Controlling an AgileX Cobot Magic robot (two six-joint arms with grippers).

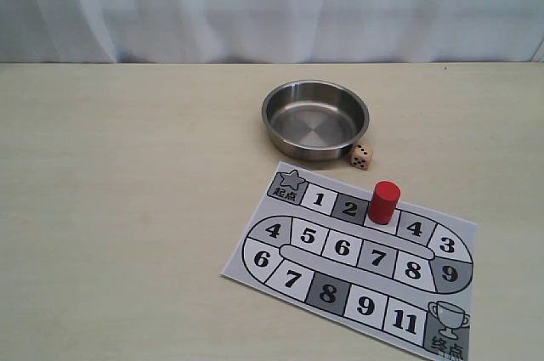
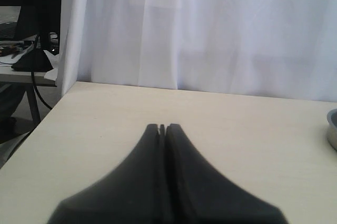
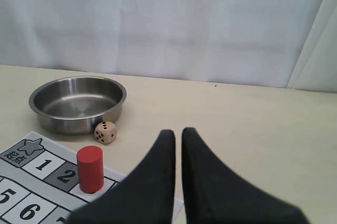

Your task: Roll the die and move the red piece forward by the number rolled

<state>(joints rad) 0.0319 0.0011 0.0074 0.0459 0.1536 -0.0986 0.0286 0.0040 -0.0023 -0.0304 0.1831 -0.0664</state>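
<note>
The beige die (image 1: 361,156) lies on the table just outside the steel bowl (image 1: 315,119), close to its wall; it also shows in the right wrist view as the die (image 3: 105,132). On the printed board (image 1: 280,267), the red piece (image 1: 384,201) stands upright on the square right after 2, also seen as the red piece (image 3: 90,168). My right gripper (image 3: 178,132) hovers beside the board's edge, fingers together with only a thin slit, holding nothing. Empty and shut, my left gripper (image 2: 162,127) is over bare table. Neither gripper shows in the exterior view.
The bowl (image 3: 77,103) is empty; its rim (image 2: 331,129) peeks into the left wrist view. The board (image 3: 31,182) carries numbered squares from a star to a trophy. A white curtain backs the table. A cluttered desk (image 2: 26,58) stands beyond the table's left edge.
</note>
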